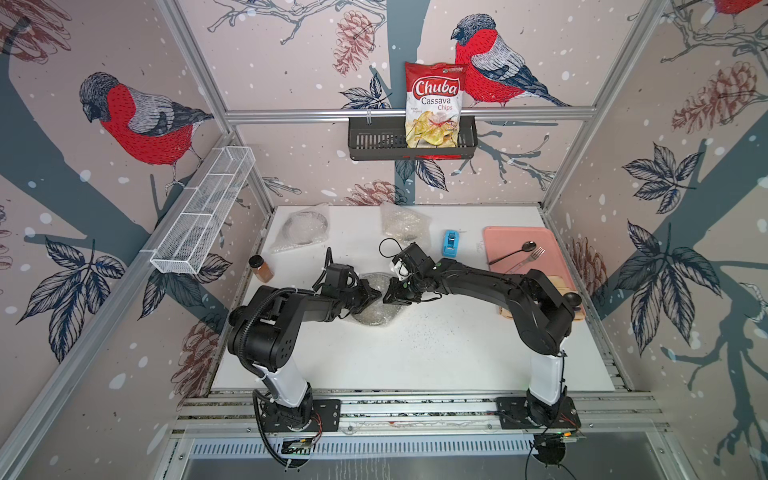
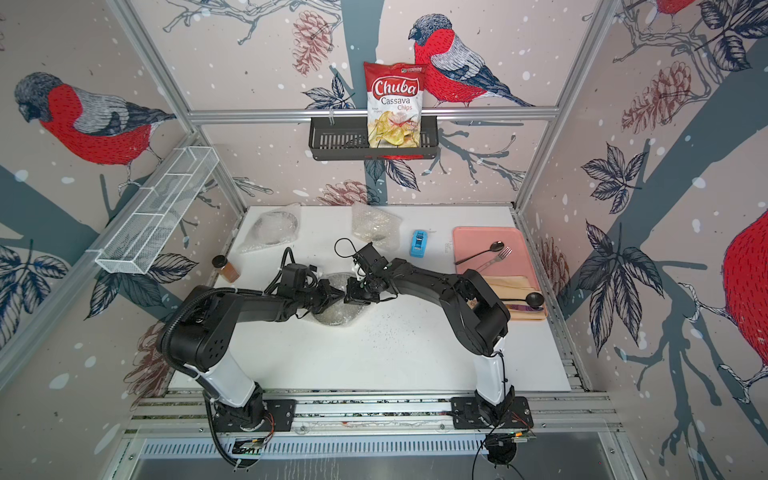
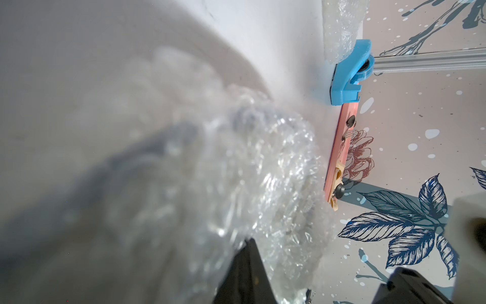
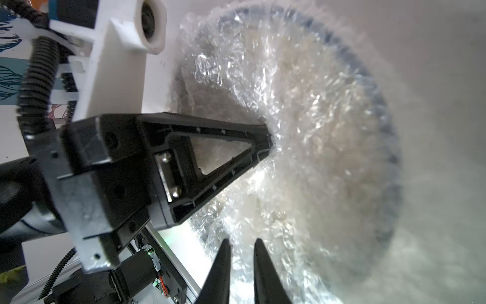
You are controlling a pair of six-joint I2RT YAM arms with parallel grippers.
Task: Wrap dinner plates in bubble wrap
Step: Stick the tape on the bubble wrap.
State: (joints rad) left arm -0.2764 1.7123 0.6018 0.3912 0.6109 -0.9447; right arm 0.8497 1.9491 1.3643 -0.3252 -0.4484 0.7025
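Observation:
One dinner plate [image 1: 372, 318] lies mid-table under crinkled bubble wrap [image 4: 315, 131]; its dark rim [image 4: 391, 158] shows through the plastic. My left gripper [image 1: 377, 296] is shut, and its tip [image 4: 269, 144] pinches a gather of the wrap over the plate's middle. In the left wrist view only one dark finger [image 3: 249, 263] shows against the wrap [image 3: 263, 171]. My right gripper [image 1: 388, 293] faces it tip to tip, its fingers [image 4: 242, 243] slightly apart just over the wrap with nothing between them. Two more dinner plates [image 1: 305, 227] [image 1: 402, 222] lie wrapped at the back.
A blue tape dispenser [image 1: 450, 243] stands right of the back bundles. The pink tray [image 1: 507, 239] at the right holds a spoon, a fork and a tan cloth. A spice jar [image 1: 261, 268] stands at the left edge. A chips bag [image 1: 434, 104] sits in a wall basket.

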